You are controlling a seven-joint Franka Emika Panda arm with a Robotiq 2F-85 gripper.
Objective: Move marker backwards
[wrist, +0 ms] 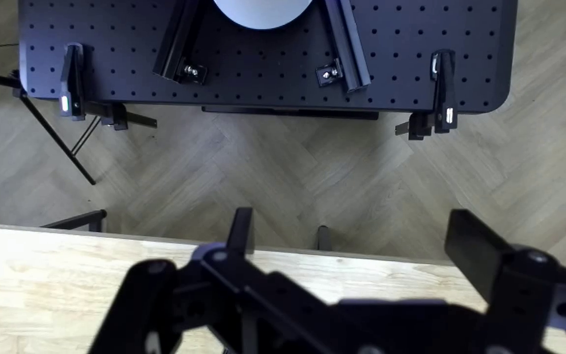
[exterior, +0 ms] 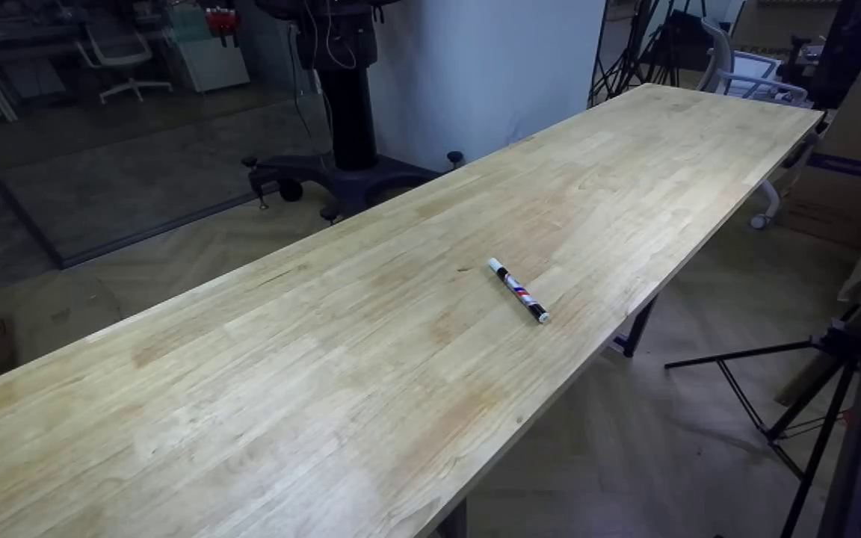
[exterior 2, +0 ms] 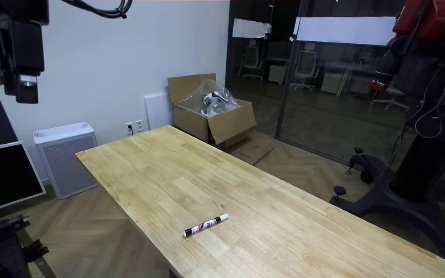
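Observation:
The marker (exterior: 519, 291) lies flat on the wooden table in both exterior views. It has black bands, a white cap end and a whitish printed middle with red and blue. It also shows in an exterior view (exterior 2: 206, 225), nearer the long edge on that view's left. My gripper (wrist: 353, 228) is open in the wrist view, with nothing between its fingers. The fingers show against the table's edge and the floor. The marker is mostly or wholly hidden in the wrist view. In an exterior view a dark gripper part (exterior 2: 26, 87) hangs at the upper left, well above and away from the marker.
The long wooden table (exterior: 288, 359) has floor on both long sides. A black perforated platform (wrist: 283, 64) stands across a floor gap. A tripod (exterior: 782, 418) stands beside the table. A wheeled black robot stand (exterior 2: 408, 185) and an open cardboard box (exterior 2: 191, 119) stand beyond it.

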